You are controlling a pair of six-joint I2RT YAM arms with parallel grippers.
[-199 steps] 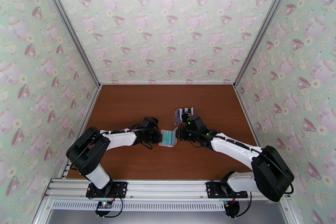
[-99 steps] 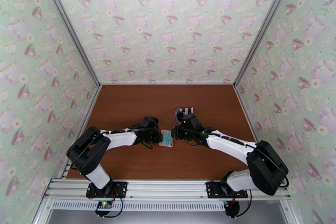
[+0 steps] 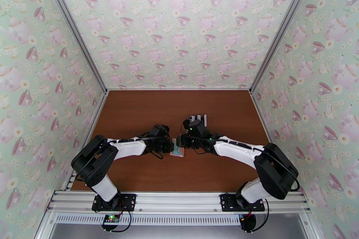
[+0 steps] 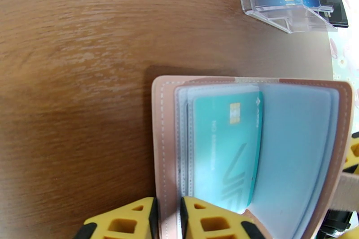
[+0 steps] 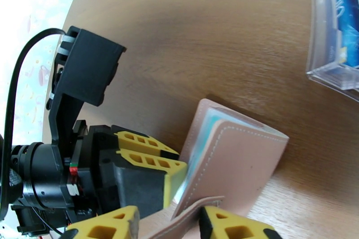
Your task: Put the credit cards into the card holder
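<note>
Got wallet [image 4: 291, 145] mid-table with left gripper [image 4: 168, 212] clamped on one cover [image 4: 160, 145] and right gripper [image 5: 168, 221] slack astride the tab [image 5: 193, 206] (teal card [image 4: 224, 145] pocketed), so might flop shut with that tab unpinned.

The card holder [image 3: 178, 150] sits on the table [image 3: 134, 114] between the left gripper [image 3: 170, 147] and right gripper [image 3: 181, 142], a card [image 4: 224, 145] in its pocket. The card rack [image 3: 198, 119] stands behind it, seemingly slightly right.
</note>
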